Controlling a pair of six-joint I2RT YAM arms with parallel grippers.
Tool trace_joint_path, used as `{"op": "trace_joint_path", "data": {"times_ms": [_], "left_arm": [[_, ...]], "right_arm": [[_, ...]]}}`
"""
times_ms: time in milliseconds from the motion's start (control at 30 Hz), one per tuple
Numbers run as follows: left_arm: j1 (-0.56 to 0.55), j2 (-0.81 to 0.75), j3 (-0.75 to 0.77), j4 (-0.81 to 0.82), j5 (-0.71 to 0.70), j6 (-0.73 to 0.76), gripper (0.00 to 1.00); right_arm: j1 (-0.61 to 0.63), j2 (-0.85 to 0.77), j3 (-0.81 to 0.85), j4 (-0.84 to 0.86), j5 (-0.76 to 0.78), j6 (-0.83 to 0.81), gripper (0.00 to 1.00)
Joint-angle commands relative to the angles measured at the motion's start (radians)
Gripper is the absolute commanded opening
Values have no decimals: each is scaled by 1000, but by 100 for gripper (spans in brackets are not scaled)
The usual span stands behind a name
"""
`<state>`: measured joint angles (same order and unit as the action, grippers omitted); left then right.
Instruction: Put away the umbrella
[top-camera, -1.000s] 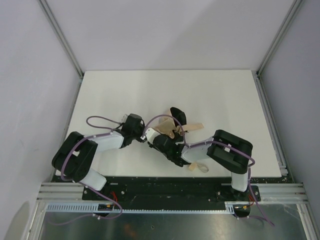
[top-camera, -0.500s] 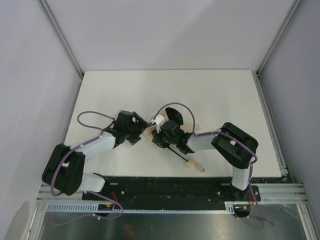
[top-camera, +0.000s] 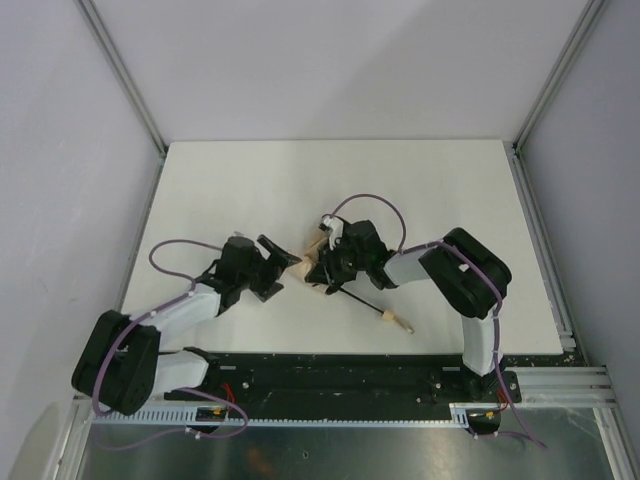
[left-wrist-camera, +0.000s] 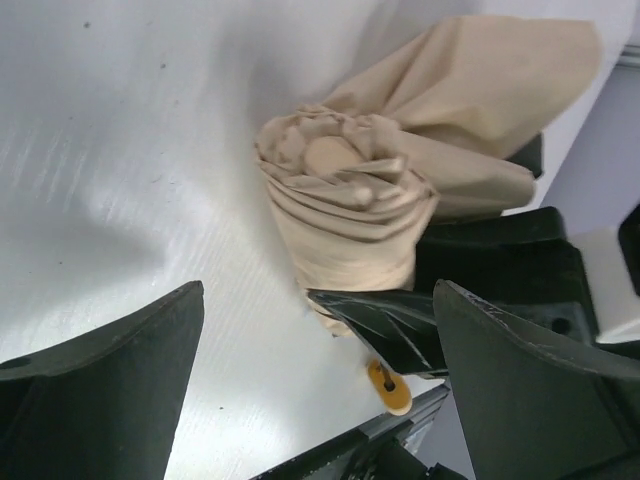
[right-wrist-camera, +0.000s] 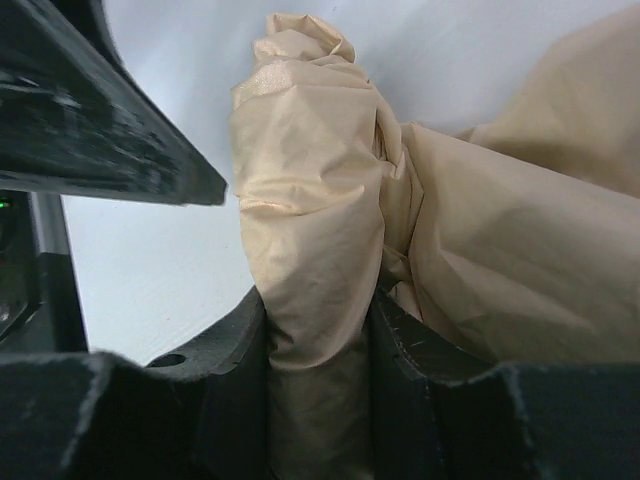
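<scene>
Umbrella, compact folding type, plain beige fabric on a thin black frame (top-camera: 312, 256): lies on the white table (top-camera: 430, 190) a little ahead of the two arm bases, about centre; canopy gathered into a loose, crumpled roll, not yet tight; thin black shaft (top-camera: 358, 303) runs out from it toward the near right and ends in the small pale handle (top-camera: 398, 322), which rests on the table.

Right tool (right-wrist-camera: 320, 335): pressed together on the bunched fabric, a fold squeezed between the jaws; as far as I can see it takes cloth only.

Left tool (left-wrist-camera: 318, 295): spread wide, facing the rolled end of the canopy and just short of it; nothing between its fingers.

Loose flaps stand out behind the roll on the right arm's side.

Judgement: the step in hand looks like gathering and securing the canopy; task partway at best. To do it well, the left tool should close around the whole roll rather than a single fold, square to its axis; the right grip should serve as anchor meanwhile; flaps want tucking in first. Risk: thin cloth slips, and the roll may spring open if either grip lets go early; the shaft is free to swing across the table.
</scene>
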<state>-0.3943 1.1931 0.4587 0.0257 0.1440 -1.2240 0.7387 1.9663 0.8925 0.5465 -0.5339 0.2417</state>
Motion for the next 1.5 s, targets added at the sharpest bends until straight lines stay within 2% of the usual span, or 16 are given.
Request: {"op": "trace_joint_path", "data": {"times_ms": [0, 267, 400, 500, 600, 700, 800, 900, 1100, 1267, 1467], "left_arm": [[-25, 67, -6, 93, 35, -86, 98], [-102, 234, 46, 130, -58, -159, 98], [-122, 290, 39, 132, -151, -210, 89], [-129, 323, 32, 132, -223, -211, 72], [-135, 344, 30, 132, -263, -175, 48], [-143, 345, 23, 131, -299, -118, 19], [-149, 342, 14, 128, -298, -88, 4], [-156, 329, 0, 110, -290, -88, 1], [-179, 264, -25, 49, -294, -119, 0], [-189, 220, -47, 32, -276, -138, 0], [-196, 210, -62, 28, -250, -148, 0]], "right_arm": [[-23, 138, -90, -308, -128, 83, 0], [-53, 146, -110, -262, -198, 99, 0], [-56, 140, -116, -247, -221, 103, 0], [-53, 134, -115, -243, -236, 100, 0], [-46, 116, -116, -242, -246, 98, 0], [-41, 76, -115, -246, -231, 107, 0], [-45, 20, -115, -251, -203, 138, 2], [-61, -74, -115, -273, -164, 200, 14], [-91, -330, -116, -385, -29, 287, 56], [-176, -543, -166, -480, 21, 345, 69], [-342, -857, -331, -595, 97, 447, 85]]}}
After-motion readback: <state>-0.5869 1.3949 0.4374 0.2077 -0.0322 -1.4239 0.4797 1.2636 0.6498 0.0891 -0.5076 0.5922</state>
